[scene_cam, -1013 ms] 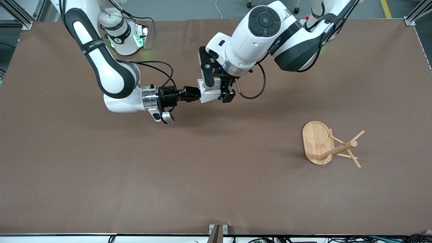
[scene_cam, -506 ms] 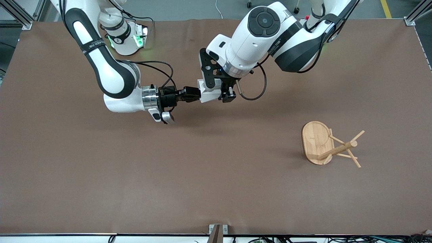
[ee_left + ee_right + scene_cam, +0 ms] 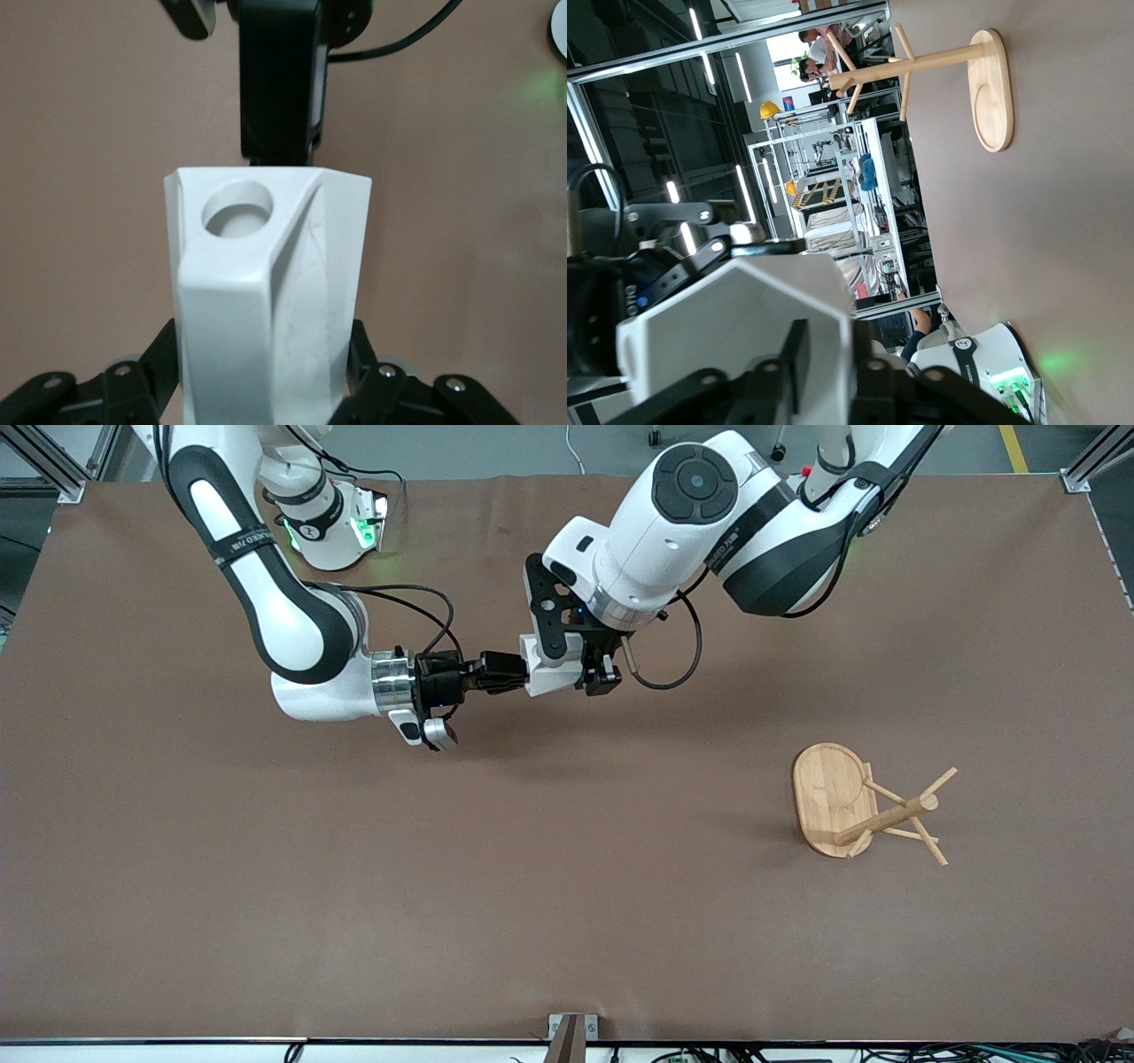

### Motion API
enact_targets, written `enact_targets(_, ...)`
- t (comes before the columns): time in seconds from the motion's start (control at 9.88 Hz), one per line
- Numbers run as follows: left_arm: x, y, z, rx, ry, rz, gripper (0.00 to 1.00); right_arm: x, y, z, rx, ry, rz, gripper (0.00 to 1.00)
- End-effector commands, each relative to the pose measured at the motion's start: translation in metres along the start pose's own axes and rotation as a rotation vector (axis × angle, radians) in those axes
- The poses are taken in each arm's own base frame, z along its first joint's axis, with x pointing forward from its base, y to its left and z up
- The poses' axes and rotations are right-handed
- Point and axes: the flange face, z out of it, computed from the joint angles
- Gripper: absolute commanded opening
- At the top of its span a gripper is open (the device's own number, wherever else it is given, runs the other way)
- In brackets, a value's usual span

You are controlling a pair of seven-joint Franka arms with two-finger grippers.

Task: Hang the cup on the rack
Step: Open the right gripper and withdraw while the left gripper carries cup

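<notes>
The white faceted cup (image 3: 551, 677) hangs in the air over the middle of the table, held by my left gripper. My right gripper (image 3: 518, 676) is opening at its rim wall: the right wrist view shows one finger inside the hexagonal cup (image 3: 735, 328) and one outside, with the gripper (image 3: 833, 354) letting go of the wall. My left gripper (image 3: 571, 673) is shut on the cup body. In the left wrist view its fingers (image 3: 359, 354) press both sides of the cup (image 3: 266, 292), and the handle's round hole faces the camera. The bamboo rack (image 3: 873, 810) stands upright toward the left arm's end of the table, and it also shows in the right wrist view (image 3: 921, 62).
The right arm's base (image 3: 341, 531) glows green at the table's back edge. A metal bracket (image 3: 571, 1029) sits at the table's front edge. The brown table (image 3: 567, 886) lies between the cup and the rack.
Almost nothing has changed. The left arm's wrist has shifted very slightly at the cup. The cup and the right gripper have stayed in place.
</notes>
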Motion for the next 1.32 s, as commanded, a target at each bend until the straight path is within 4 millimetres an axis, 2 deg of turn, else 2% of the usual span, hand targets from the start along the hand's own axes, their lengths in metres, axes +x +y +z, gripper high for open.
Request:
enact_targets(0.0, -0.003, -0.004, 0.021, -0.01, -0.043, -0.009, 0.0, 0.005, -0.013, -0.029, 0.026, 0.048, -0.012, 1.0)
enact_targets(0.2, -0.006, -0.006, 0.022, -0.013, -0.047, -0.017, 0.0, 0.02, -0.007, -0.067, -0.062, 0.065, -0.049, 1.0)
enact_targets(0.41, -0.009, -0.006, 0.029, -0.012, -0.063, -0.179, 0.0, 0.029, -0.012, -0.12, -0.171, 0.108, -0.089, 1.0)
enact_targets(0.61, -0.024, -0.022, 0.03, 0.026, -0.11, -0.316, 0.0, 0.028, -0.026, -0.187, -0.409, 0.138, -0.042, 1.0)
enact_targets(0.71, -0.029, -0.021, 0.019, 0.041, -0.137, -0.431, 0.0, 0.029, -0.033, -0.212, -0.597, 0.127, -0.02, 1.0)
enact_targets(0.91, -0.054, -0.045, -0.015, 0.08, -0.118, -0.583, 0.0, 0.033, -0.041, -0.264, -0.927, 0.139, 0.012, 1.0)
enact_targets(1.01, -0.07, -0.063, -0.023, 0.081, -0.109, -0.622, 0.0, 0.032, -0.037, -0.291, -1.052, 0.141, 0.006, 1.0)
enact_targets(1.11, -0.078, -0.072, -0.026, 0.081, -0.105, -0.643, 0.0, 0.028, -0.047, -0.314, -1.171, 0.16, -0.032, 1.0)
enact_targets(1.22, -0.083, -0.075, -0.028, 0.082, -0.112, -0.662, 0.0, 0.021, -0.066, -0.334, -1.309, 0.173, -0.095, 1.0)
